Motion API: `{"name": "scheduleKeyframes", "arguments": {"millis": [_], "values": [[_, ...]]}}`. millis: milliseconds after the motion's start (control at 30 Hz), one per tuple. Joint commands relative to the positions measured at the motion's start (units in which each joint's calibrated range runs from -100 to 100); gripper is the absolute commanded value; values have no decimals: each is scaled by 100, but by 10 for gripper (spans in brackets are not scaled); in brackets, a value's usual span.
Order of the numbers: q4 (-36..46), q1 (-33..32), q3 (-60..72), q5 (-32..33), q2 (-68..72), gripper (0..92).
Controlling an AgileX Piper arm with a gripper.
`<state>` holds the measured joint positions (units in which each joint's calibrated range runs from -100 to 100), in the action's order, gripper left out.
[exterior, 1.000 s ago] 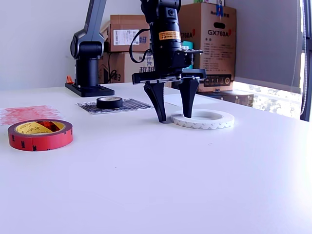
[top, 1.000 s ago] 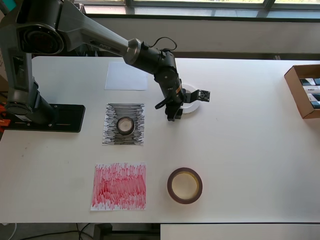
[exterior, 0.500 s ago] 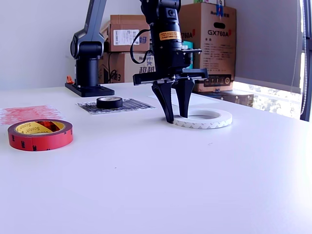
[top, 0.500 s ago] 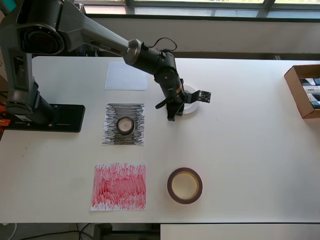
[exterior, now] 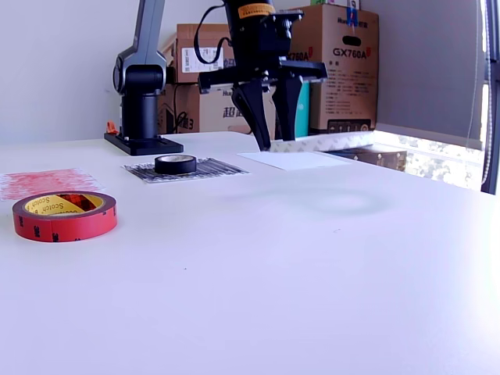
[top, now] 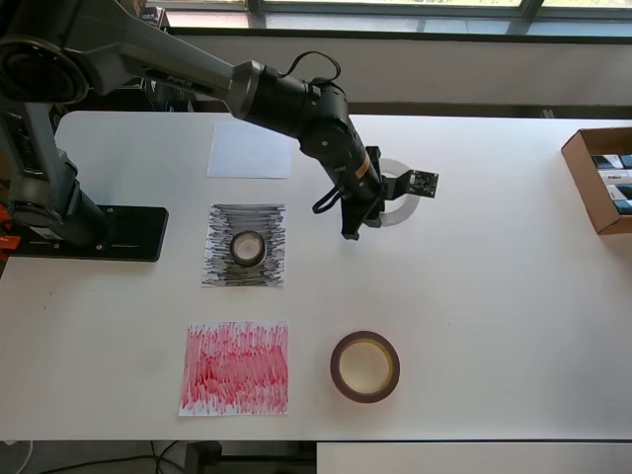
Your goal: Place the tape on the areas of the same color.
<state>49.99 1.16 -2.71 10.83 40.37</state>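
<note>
My gripper is shut on the near rim of the flat white ring and holds it in the air above the table; in the exterior view the gripper carries the ring level, edge-on. The small black roll sits on the scribbled black sheet, also seen in the exterior view. The maroon-brown ring lies on bare table to the right of the scribbled red sheet in the overhead view. The plain white sheet lies bare to the left of the gripper.
An open cardboard box stands at the overhead view's right table edge. The arm's black base is at the left. Cardboard boxes stand behind the table in the exterior view.
The gripper closed on the white ring's rim and lifted it off the table, shifting slightly to the overhead view's right. The other rolls have not moved.
</note>
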Motion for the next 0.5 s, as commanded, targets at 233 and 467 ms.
{"name": "scheduleKeyframes", "arguments": {"millis": [233,467], "values": [[139,-843,-42,-746,-922,1],[130,-1956,-260,-681,-894,1]]}}
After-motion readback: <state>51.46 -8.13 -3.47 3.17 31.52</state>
